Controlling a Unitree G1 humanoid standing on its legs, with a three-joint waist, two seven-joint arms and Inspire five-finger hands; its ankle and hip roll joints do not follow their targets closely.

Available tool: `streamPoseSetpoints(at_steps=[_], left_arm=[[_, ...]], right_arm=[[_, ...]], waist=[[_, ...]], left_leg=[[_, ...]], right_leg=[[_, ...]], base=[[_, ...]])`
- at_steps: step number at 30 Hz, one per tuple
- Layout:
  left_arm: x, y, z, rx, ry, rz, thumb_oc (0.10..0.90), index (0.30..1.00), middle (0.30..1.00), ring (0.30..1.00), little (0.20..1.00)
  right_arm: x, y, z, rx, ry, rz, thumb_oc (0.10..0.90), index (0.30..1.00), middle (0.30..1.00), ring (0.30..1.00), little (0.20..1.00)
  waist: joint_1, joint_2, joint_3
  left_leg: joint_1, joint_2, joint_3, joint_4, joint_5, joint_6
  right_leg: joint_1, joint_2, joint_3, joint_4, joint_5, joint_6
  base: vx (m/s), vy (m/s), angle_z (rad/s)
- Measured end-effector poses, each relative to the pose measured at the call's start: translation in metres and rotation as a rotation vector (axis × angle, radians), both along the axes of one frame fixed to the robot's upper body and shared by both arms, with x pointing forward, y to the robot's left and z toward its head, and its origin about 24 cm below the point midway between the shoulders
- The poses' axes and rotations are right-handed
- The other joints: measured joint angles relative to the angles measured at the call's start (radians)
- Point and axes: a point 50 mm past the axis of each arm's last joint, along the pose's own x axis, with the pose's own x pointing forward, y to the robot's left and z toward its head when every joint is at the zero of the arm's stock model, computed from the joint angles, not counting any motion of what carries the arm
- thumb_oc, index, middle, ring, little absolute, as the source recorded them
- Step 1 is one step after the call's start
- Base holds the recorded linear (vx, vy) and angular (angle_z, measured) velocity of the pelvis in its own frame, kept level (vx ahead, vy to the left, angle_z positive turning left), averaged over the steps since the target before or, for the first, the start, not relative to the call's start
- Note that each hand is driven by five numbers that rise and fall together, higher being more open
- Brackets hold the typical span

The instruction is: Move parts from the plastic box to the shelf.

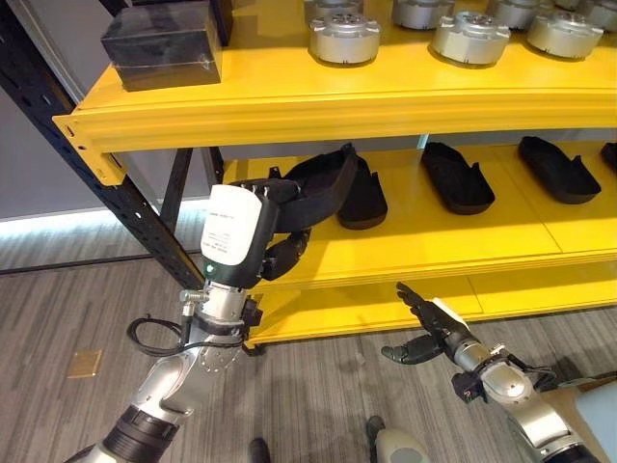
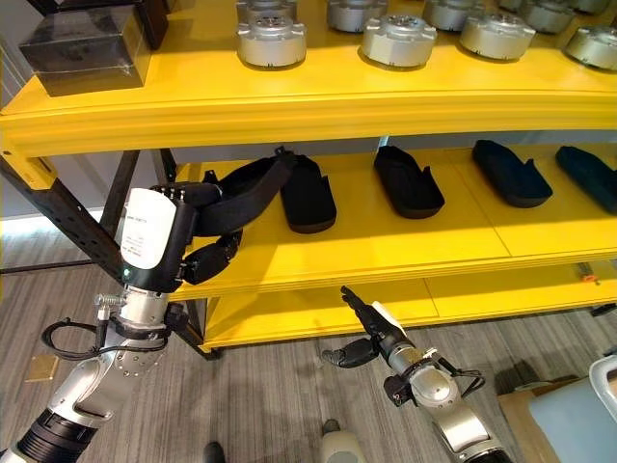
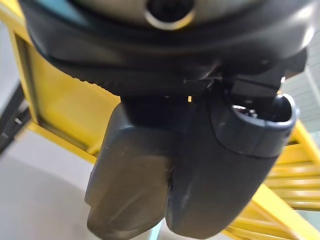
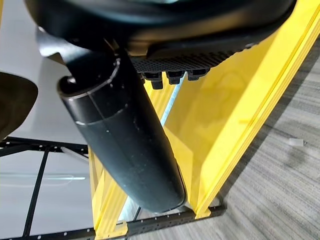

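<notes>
So the left hand (image 1: 280,227) is up at the middle tier of the yellow shelf (image 1: 289,101), fingers curled round a black curved part (image 1: 323,178) that sits right at its fingertips and pokes in over the shelf board. Looks to me like it's mid-placement, not let go yet.

Just past that hand, further along the same tier, there are more black parts already lying flat: I count three clear ones in the right eye view, the nearest (image 2: 307,196) basically touching the held one, then two more (image 2: 409,181) (image 2: 511,174), plus a fourth (image 2: 590,178) cut off at the edge. So four down, one in hand.

Above the hand, on the top tier: a dark box (image 1: 164,43) and a row of round silver metal pieces (image 1: 343,37), at least five in view, some cropped.

The right hand (image 1: 424,328) hangs low, in front of the shelf's bottom tier, fingers spread and holding nothing.

Can't say how many parts are left.
</notes>
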Motion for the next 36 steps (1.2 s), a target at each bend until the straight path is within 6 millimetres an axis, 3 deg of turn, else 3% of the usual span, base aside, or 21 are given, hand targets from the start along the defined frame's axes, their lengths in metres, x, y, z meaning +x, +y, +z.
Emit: streamPoseSetpoints(at_steps=[1,2,3,5,6,7,9,11,15,17,22,27,30,31,32,33,34,35,36], left_arm=[[0.002,-0.001,0.003,-0.008,-0.007,-0.002,0.4,0.3,0.3,0.3,0.3],[0.007,-0.011,0.011,-0.017,-0.033,-0.05,0.4,0.3,0.3,0.3,0.3],[0.007,-0.013,0.015,-0.016,-0.049,-0.065,0.4,0.3,0.3,0.3,0.3],[0.006,-0.012,0.014,-0.013,-0.048,-0.066,0.4,0.3,0.3,0.3,0.3],[0.006,-0.012,0.015,-0.009,-0.053,-0.067,0.4,0.3,0.3,0.3,0.3],[0.006,-0.012,0.016,-0.011,-0.057,-0.068,0.4,0.3,0.3,0.3,0.3],[0.004,-0.012,0.014,-0.009,-0.05,-0.073,0.4,0.3,0.3,0.3,0.3],[0.003,-0.011,0.01,0.005,-0.038,-0.077,0.4,0.3,0.3,0.3,0.3],[0.001,-0.008,0.01,0.024,-0.055,-0.075,0.4,0.3,0.3,0.3,0.3],[0.002,-0.002,0.015,0.026,-0.073,-0.05,0.4,0.3,0.3,0.3,0.3],[0.003,0.003,0.018,0.058,-0.078,-0.039,0.4,0.3,0.3,0.3,0.3],[0.003,0.002,0.017,0.07,-0.058,-0.045,0.4,0.3,0.3,0.3,0.3],[0.002,0.003,0.014,0.071,-0.045,-0.043,0.4,0.3,0.3,0.3,0.3],[0.003,0.002,0.015,0.072,-0.046,-0.044,0.4,0.3,0.3,0.3,0.3],[0.011,-0.003,0.018,0.086,-0.054,-0.06,0.4,0.3,0.3,0.3,0.3],[0.022,-0.011,0.018,0.148,-0.042,-0.086,0.4,0.3,0.3,0.3,0.3],[0.019,-0.016,0.017,0.173,-0.046,-0.111,0.4,0.3,0.3,0.3,0.3],[0.022,-0.017,0.012,0.181,-0.041,-0.099,0.4,0.3,0.3,0.3,0.3],[0.032,-0.006,0.003,0.211,0.014,-0.017,0.4,0.3,0.3,0.3,0.3]], right_arm=[[-0.002,-0.001,-0.001,0.001,0.003,-0.005,0.9,1.0,1.0,1.0,1.0],[-0.009,-0.006,-0.001,0.004,0.002,-0.036,0.9,1.0,1.0,1.0,1.0],[-0.009,-0.006,-0.001,0.007,0.004,-0.041,0.9,1.0,1.0,1.0,1.0],[-0.007,-0.003,-0.002,0.031,-0.008,-0.054,0.9,1.0,1.0,1.0,1.0],[-0.005,0.0,0.0,0.04,-0.02,-0.057,0.9,1.0,1.0,1.0,1.0],[-0.002,0.007,0.0,0.058,-0.034,-0.062,0.9,1.0,1.0,1.0,1.0],[0.001,0.022,-0.001,0.099,-0.046,-0.055,0.9,1.0,1.0,1.0,1.0],[-0.001,0.035,-0.005,0.13,-0.035,-0.031,0.9,1.0,1.0,1.0,1.0],[-0.003,0.042,-0.006,0.135,-0.029,0.005,0.9,1.0,1.0,1.0,1.0],[-0.001,0.041,-0.005,0.129,-0.035,0.008,0.9,1.0,1.0,1.0,1.0],[0.005,0.046,0.001,0.13,-0.061,0.024,0.9,1.0,1.0,1.0,1.0],[0.005,0.05,0.006,0.137,-0.077,0.042,0.9,1.0,1.0,1.0,1.0],[0.004,0.05,0.003,0.13,-0.049,0.051,0.9,1.0,1.0,1.0,1.0],[0.005,0.05,0.004,0.127,-0.049,0.054,0.9,1.0,1.0,1.0,1.0],[0.005,0.048,0.003,0.14,-0.046,0.038,0.9,1.0,1.0,1.0,1.0],[-0.001,0.052,-0.005,0.142,-0.001,0.059,0.9,1.0,1.0,1.0,1.0],[-0.009,0.056,-0.015,0.153,0.043,0.082,0.9,1.0,1.0,1.0,1.0],[-0.008,0.06,-0.027,0.21,0.082,0.063,0.9,1.0,1.0,1.0,1.0],[-0.018,0.072,-0.04,0.217,0.161,0.119,0.9,1.0,1.0,1.0,1.0]], waist=[[0.002,0.006,0.006],[-0.044,0.002,0.01],[-0.038,-0.001,0.016],[0.015,-0.015,0.018],[0.017,-0.011,0.015],[0.027,-0.007,0.014],[0.059,-0.005,0.013],[0.063,-0.02,0.011],[0.063,-0.024,0.01],[0.068,-0.042,0.0],[0.076,-0.064,-0.014],[0.085,-0.066,-0.015],[0.088,-0.084,-0.027],[0.089,-0.084,-0.027],[0.095,-0.091,-0.023],[0.072,-0.131,-0.012],[0.061,-0.15,-0.016],[0.058,-0.181,-0.016],[0.065,-0.159,0.004]], left_leg=[[-0.032,-0.009,0.007,0.001,0.053,0.033],[-0.12,-0.046,0.083,-0.005,0.191,0.082],[-0.137,-0.064,0.157,0.013,0.149,0.138],[-0.083,-0.147,0.148,0.084,0.011,0.077],[-0.05,-0.175,0.15,0.084,-0.044,0.066],[-0.011,-0.206,0.106,0.013,-0.074,0.058],[0.004,-0.2,0.05,-0.004,-0.048,0.06],[0.024,-0.195,0.043,-0.004,-0.055,0.055],[0.04,-0.205,0.06,-0.004,-0.074,0.063],[0.053,-0.218,0.064,-0.004,-0.084,0.072],[0.055,-0.222,0.065,-0.004,-0.088,0.072],[0.07,-0.226,0.082,-0.004,-0.089,0.074],[0.073,-0.235,0.098,-0.004,-0.099,0.086],[0.069,-0.233,0.1,-0.004,-0.107,0.101],[-0.005,-0.241,0.118,0.089,-0.147,0.155],[-0.014,-0.29,0.105,0.158,-0.185,0.191],[-0.015,-0.3,0.101,0.166,-0.193,0.181],[-0.071,-0.307,0.079,0.272,-0.247,0.089],[-0.146,-0.277,0.083,0.443,-0.349,0.158]], right_leg=[[-0.013,-0.002,-0.023,0.047,-0.024,-0.017],[-0.016,-0.03,-0.094,0.04,-0.044,-0.048],[-0.021,-0.041,-0.125,0.033,-0.047,-0.052],[-0.009,-0.049,-0.115,0.021,-0.041,-0.054],[-0.001,-0.048,-0.119,0.013,-0.035,-0.053],[0.002,-0.036,-0.105,-0.009,-0.014,-0.043],[0.023,0.003,-0.067,-0.08,0.032,-0.05],[0.066,0.019,-0.048,-0.151,0.071,-0.053],[0.125,0.013,-0.033,-0.26,0.132,-0.037],[0.165,0.001,-0.035,-0.319,0.155,-0.027],[0.17,0.0,-0.034,-0.327,0.159,-0.027],[0.18,-0.005,-0.024,-0.337,0.172,-0.021],[0.174,-0.006,-0.01,-0.335,0.181,-0.014],[0.136,-0.004,-0.011,-0.272,0.177,-0.008],[-0.015,-0.011,-0.01,-0.028,0.154,0.025],[-0.25,-0.065,0.021,0.448,0.158,0.099],[-0.309,-0.088,0.05,0.478,0.15,0.097],[-0.297,-0.17,0.096,0.183,0.163,0.143],[-0.234,-0.201,0.184,-0.191,0.224,0.152]], base=[[0.03,-0.271,1.79],[0.04,-0.215,2.13],[0.12,-0.129,1.74],[0.1,-0.073,0.15],[0.11,-0.051,0.01],[0.14,-0.029,-0.19],[0.16,0.007,-0.62],[0.12,0.025,-0.45],[0.16,0.078,-0.18],[0.18,0.071,0.01],[0.1,0.039,0.0],[0.15,0.079,-0.11],[0.11,0.206,-0.16],[0.0,0.073,-0.21],[0.05,-0.066,-0.19],[0.15,-0.472,-0.02],[0.2,-0.654,0.21],[0.16,-0.855,0.2],[0.1,-0.527,0.13]])
